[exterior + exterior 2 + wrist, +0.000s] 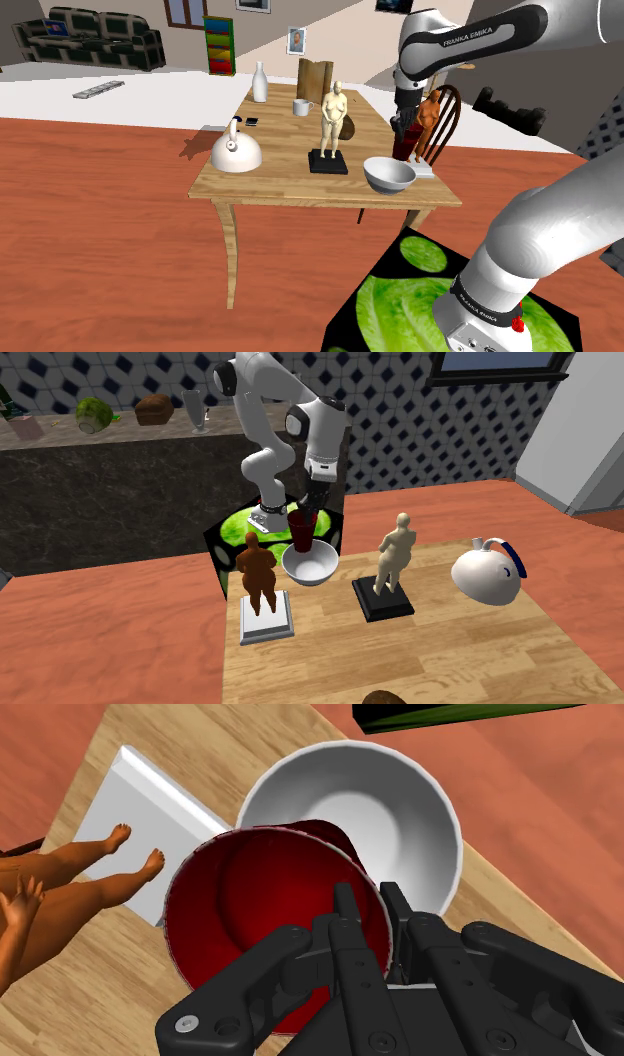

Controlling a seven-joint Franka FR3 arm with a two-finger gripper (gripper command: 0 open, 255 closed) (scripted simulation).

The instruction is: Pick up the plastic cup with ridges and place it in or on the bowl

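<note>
Clamping one wall of the dark red round cup [255,919] between its two fingers, the all-black gripper [368,902] carries the cup with its mouth upward, one finger inside the rim and one outside. The cup hangs over the edge of the white round bowl [405,804] and hides the stretch of rim that faces the neighbouring figurine. Whether cup and bowl touch cannot be told. In the second exterior view the cup's foot reaches the level of the bowl's rear rim, directly under the gripper. The bowl rests on the pale wooden table [260,178], close to the edge nearest the robot's stand.

Just beside the bowl, towards the second exterior view's left, stands the brown nude figurine [257,572] on a white square base [266,622]. On the bowl's other side, slightly farther along the tabletop, stands the beige nude figurine [334,110] on a black square base [328,164]. Farther still, near the table's edge on the shoulder view's left, sits the white rounded kettle [236,152] with its arched handle. Towards the far end of the table stand a white mug [302,107] and, beyond it, a white narrow-necked bottle [260,82]. Beyond the table, across the reddish wooden floor [100,220], a multicoloured bookshelf [219,45] and a dark patterned sofa [90,40] stand against the wall.
</note>
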